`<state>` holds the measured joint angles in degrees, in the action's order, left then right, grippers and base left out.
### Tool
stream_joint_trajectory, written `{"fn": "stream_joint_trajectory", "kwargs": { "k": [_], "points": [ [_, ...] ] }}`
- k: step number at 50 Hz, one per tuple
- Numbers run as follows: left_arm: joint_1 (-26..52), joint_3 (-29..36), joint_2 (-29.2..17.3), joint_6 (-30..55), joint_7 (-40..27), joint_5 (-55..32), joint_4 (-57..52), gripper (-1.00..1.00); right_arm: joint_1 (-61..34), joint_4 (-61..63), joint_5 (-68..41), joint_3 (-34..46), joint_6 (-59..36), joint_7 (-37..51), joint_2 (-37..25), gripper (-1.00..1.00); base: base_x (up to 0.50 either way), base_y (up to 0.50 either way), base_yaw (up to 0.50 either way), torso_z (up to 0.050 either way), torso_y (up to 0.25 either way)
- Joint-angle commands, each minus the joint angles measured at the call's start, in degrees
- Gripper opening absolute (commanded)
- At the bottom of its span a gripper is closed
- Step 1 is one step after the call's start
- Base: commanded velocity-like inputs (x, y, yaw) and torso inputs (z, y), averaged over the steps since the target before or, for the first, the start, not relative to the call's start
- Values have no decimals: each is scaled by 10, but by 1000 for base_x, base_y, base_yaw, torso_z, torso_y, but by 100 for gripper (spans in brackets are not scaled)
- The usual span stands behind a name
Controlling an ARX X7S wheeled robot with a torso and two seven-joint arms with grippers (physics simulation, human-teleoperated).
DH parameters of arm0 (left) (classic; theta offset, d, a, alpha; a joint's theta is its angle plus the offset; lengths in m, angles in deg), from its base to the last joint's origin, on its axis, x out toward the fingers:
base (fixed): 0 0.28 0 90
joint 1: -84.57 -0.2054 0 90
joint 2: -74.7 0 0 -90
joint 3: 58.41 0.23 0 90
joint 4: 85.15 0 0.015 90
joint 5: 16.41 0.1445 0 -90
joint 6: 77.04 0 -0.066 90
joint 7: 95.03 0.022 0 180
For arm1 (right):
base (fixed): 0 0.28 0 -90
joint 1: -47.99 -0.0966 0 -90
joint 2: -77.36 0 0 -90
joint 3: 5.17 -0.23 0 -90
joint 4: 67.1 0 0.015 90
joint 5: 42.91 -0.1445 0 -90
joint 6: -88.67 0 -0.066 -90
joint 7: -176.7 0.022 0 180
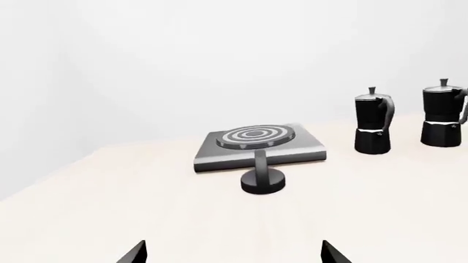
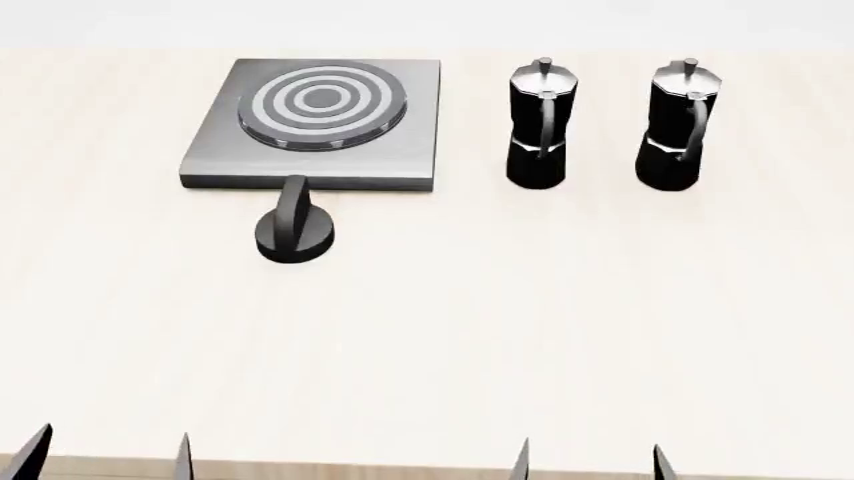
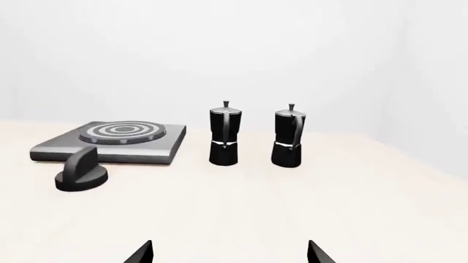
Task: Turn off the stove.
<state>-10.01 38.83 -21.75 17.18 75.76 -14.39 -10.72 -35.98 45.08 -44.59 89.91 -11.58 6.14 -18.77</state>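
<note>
From the head view, the flat brushed-grey metal stove (image 2: 320,125) sat far-left on the pale wooden table (image 2: 534,330), its black ridged knob (image 2: 295,232) just in front, two black-and-silver moka pots (image 2: 541,125) to its right. Both grippers, left gripper (image 2: 110,455) and right gripper (image 2: 587,462), stood spread and empty, well short of it. The left wrist view showed white wall (image 1: 183,60) behind; the right wrist view likewise.

Pale beige tabletop (image 2: 534,330): flat grey metal stove (image 2: 400,150), round black knob (image 2: 295,235), two black-and-silver moka pots (image 2: 538,125) (image 2: 678,125).
</note>
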Motion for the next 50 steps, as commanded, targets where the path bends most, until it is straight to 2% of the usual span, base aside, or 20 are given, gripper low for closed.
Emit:
{"fn": "stream_joint_trajectory", "kwargs": {
  "k": [1, 15, 25, 26, 50],
  "points": [
    [-23, 0, -12, 58, -15, 6, -121, 100, 30, 124, 11, 12, -63, 17, -15, 100, 0, 0, 0, 0, 0],
    [-47, 19, -25, 112, -16, 17, -243, 100, 52, 237, 14, 22, -108, 25, -31, 100, 0, 0, 0, 0, 0],
    [-51, 23, -32, 136, -21, 23, -287, 100, 58, 296, 7, 17, -129, 29, -39, 100, 0, 0, 0, 0, 0],
    [-56, 19, -28, 179, -11, 1, -343, 100, 70, 334, 9, 20, -129, 30, -43, 100, 0, 0, 0, 0, 0],
    [-60, 32, -38, 173, -26, 1, -347, 100, 72, 342, -10, 21, -133, 40, -50, 100, 0, 0, 0, 0, 0]
  ]
}}
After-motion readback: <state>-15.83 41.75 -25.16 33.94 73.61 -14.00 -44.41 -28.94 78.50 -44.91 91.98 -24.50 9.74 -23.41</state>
